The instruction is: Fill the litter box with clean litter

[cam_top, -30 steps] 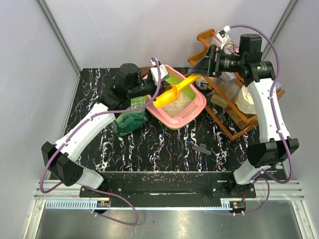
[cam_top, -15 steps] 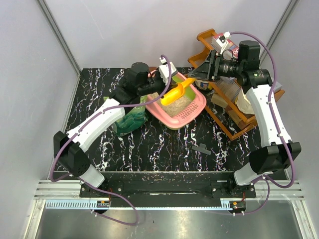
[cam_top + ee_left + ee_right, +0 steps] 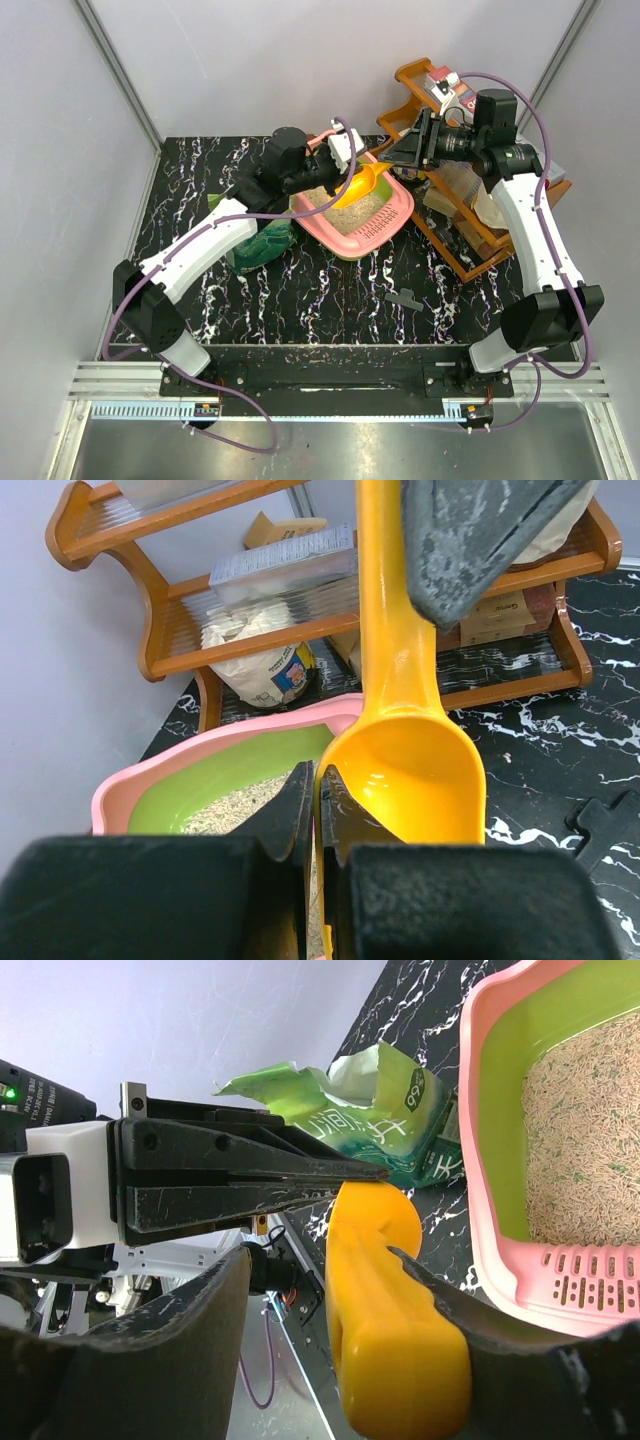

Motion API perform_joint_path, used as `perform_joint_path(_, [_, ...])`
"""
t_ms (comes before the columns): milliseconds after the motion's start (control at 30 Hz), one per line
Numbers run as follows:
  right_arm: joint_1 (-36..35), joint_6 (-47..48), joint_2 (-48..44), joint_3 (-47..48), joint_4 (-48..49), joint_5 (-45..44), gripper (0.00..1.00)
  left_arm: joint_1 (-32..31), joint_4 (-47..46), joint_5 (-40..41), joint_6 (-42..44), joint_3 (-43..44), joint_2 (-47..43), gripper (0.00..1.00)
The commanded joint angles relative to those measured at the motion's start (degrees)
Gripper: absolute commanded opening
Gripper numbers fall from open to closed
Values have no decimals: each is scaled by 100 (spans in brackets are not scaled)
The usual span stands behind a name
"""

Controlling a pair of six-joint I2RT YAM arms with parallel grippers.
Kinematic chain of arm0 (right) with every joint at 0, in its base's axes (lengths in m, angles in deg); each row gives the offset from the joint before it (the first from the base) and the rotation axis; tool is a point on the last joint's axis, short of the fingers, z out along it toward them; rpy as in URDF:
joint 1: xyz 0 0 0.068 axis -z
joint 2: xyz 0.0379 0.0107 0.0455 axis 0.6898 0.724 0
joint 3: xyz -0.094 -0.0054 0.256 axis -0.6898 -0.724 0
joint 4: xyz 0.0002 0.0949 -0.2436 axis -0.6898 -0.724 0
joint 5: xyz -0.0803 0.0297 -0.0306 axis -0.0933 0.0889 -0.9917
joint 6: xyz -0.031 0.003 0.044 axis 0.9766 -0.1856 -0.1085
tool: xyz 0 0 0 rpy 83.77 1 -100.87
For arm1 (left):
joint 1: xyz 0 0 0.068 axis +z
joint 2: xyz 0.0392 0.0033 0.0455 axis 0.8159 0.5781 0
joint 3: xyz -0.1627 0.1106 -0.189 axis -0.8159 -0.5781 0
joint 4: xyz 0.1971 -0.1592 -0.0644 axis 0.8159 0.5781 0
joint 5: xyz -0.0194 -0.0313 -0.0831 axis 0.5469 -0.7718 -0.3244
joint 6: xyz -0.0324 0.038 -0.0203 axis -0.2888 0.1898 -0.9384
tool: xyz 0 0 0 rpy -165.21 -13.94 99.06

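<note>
**Scoop held between two arms above the pink litter box**

Seen from above, a black marbled tabletop [image 3: 330,290] carries the litter box [image 3: 380,228], a pink tray with lime-green inner walls, set at a slant near the far middle; its slotted pink lip faces the arm bases; the clean litter [image 3: 367,208], fine beige grains, covers the tray floor

A yellow-orange scoop [image 3: 358,185] hangs over the far part of the tray, bowl to the left, handle pointing right towards a brown wooden rack [image 3: 470,250]

The left jaws are pressed together and pinch the thin rim of the scoop's bowl; the left wrist view shows both dark tips meeting on that rim, with the tray's pink wall [image 3: 130,785] and the litter [image 3: 235,810] just below and to the left of them

The right jaws are spread, one on each side of the scoop's handle [image 3: 390,1330]; one side lies against the handle, while a gap shows on the other side; these jaws sit above the tray's far right rim, close to the rack; from the right wrist, the tray [image 3: 480,1160] and its litter [image 3: 580,1140] lie off to the right of the handle

A crumpled green bag [image 3: 262,240] stands touching the tray's left side, under the left arm [image 3: 200,250]; a small dark piece [image 3: 403,298] lies alone on the tabletop, well apart from the tray on the near side
</note>
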Motion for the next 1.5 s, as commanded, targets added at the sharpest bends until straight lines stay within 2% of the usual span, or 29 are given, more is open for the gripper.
perform_joint_path(0, [-18,16,-275,-20,250,126,59,-66,-299,71,314,265,8,0])
perform_joint_path(233, [-18,104,-231,-46,171,90,50,-92,-263,36,420,230,-10,0])
perform_joint_path(767, [-10,236,-135,-134,144,-68,39,-101,-175,-61,552,247,-54,0])
perform_joint_path(800, [-18,236,-117,-134,162,-59,37,-101,-167,-87,534,247,-63,0])
perform_joint_path(900, [-18,262,-38,-90,197,-6,23,-101,-79,-96,551,265,-106,0])
perform_joint_path(933, [-18,323,-21,-29,188,2,13,-92,-27,-79,595,300,-124,14])
perform_joint_path(967, [-18,376,-3,6,162,-6,8,-92,18,-44,604,326,-168,29])
perform_joint_path(1000, [-10,420,49,59,118,-32,4,-75,175,70,596,370,-273,42])
perform_joint_path(1033, [-18,560,76,198,66,-76,0,-48,254,88,578,431,-361,51])
perform_joint_path(1067, [-18,648,137,287,-83,-190,0,65,499,97,552,467,-457,65])
perform_joint_path(1167, [-10,1070,347,761,-549,-480,0,459,1165,185,376,520,-1002,84])
perform_joint_path(1233, [-10,1411,506,1253,-943,-699,0,811,1720,89,288,616,-1406,89])
perform_joint_path(1267, [-10,1527,681,1429,-1067,-727,0,1248,2228,115,314,634,-1608,91])
perform_joint_path(1300, [-10,1780,787,1787,-1199,-727,0,1427,2433,271,427,591,-1679,93])
perform_joint_path(1367, [-18,2089,1041,2149,-1621,-701,0,2042,3177,344,603,616,-1680,93])
perform_joint_path(1433, [-79,2336,1157,2493,-1684,-814,0,2646,3681,133,666,853,-1584,93])
perform_joint_path(1467, [-106,2336,1183,2703,-1675,-884,0,2789,4231,-111,657,1202,-1409,93])
